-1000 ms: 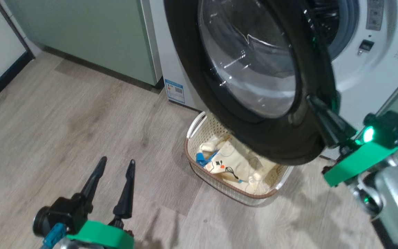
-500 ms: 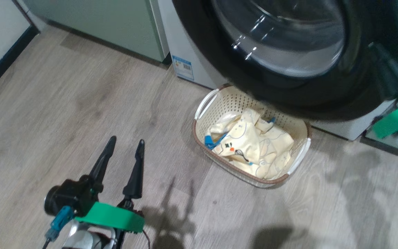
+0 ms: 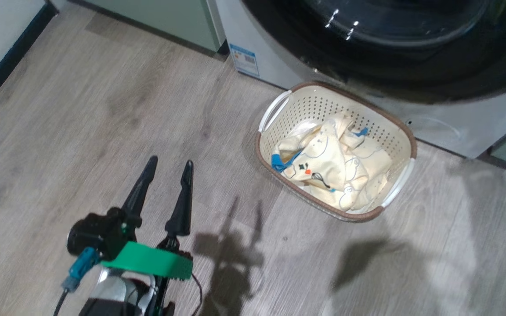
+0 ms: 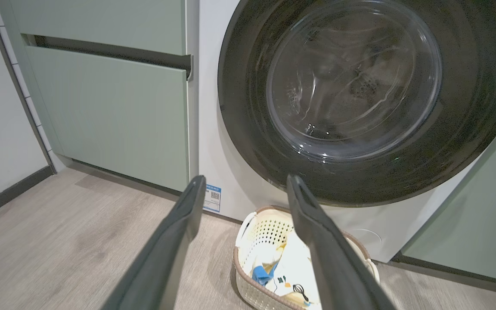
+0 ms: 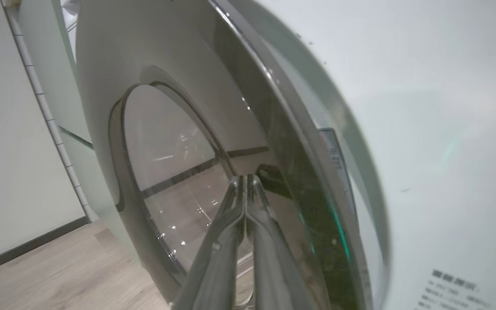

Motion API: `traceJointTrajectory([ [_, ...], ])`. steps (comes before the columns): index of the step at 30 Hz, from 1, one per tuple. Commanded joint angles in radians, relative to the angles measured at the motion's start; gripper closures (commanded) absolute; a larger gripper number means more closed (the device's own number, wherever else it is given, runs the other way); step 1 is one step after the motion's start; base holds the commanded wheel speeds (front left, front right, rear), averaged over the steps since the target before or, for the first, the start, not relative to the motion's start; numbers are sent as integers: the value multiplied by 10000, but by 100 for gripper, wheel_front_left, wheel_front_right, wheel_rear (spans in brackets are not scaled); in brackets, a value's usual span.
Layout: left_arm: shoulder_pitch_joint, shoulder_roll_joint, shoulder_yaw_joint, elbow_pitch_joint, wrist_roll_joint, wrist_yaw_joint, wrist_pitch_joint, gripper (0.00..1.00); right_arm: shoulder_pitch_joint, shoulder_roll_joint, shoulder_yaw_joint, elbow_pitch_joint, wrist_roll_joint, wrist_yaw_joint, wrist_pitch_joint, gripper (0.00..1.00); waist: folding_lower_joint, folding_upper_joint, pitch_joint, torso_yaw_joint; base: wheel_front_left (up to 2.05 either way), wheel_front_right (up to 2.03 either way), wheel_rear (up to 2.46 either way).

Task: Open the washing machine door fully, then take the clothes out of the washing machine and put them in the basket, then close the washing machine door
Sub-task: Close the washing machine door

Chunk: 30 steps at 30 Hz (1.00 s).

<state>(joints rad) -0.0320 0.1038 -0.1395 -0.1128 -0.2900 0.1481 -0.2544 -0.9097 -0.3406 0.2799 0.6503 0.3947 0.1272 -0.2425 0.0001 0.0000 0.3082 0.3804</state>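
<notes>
Clothes (image 3: 332, 162) lie in the basket (image 3: 323, 103); the washing machine door (image 4: 248, 129) stands close against the machine.

Nearest, the left gripper (image 3: 170, 161) hangs low over the floor (image 3: 81, 109), jaws wide apart and empty, probably held clear of the door's sweep. The basket sits just beneath the door's lower rim, low enough, I judge, not to block it. The right gripper (image 5: 246, 177), jaws pressed together, points at the door's edge like a blunt pusher. Whether the door is latched to the washing machine (image 4: 207, 107) I cannot tell. Green cabinets (image 4: 110, 107) flank it.

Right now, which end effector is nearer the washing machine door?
Right. The right end effector, shut, has its tips right at the washing machine door; the left end effector hangs open over the floor, well short of it.
</notes>
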Motion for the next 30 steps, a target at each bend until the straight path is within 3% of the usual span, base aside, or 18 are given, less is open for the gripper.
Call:
traceJointTrajectory([
  [1, -399, 14, 430, -304, 132, -92, -72, 0, -514, -53, 105, -87, 9, 35, -122, 100, -1, 0, 154, 80, 0, 0, 0],
  [9, -639, -256, 605, -193, 286, -361, -73, 0, -1566, -78, 361, 780, 110, 35, -184, 100, -1, 0, 467, 229, 0, 0, 0],
  [15, -718, -377, 714, -103, 401, -488, -73, 0, -1606, -4, 515, 601, 127, 35, -190, 100, -1, 0, 488, 221, 0, 0, 0],
  [24, -679, -461, 904, -11, 574, -592, -74, 0, -564, 192, 726, -310, 233, 35, -192, 100, -1, 0, 277, -17, 0, 0, 0],
  [30, -529, -480, 1037, -48, 695, -649, -74, 0, 999, 286, 260, -1504, 222, 35, -192, 100, -1, 0, 24, -439, 0, 0, 0],
])
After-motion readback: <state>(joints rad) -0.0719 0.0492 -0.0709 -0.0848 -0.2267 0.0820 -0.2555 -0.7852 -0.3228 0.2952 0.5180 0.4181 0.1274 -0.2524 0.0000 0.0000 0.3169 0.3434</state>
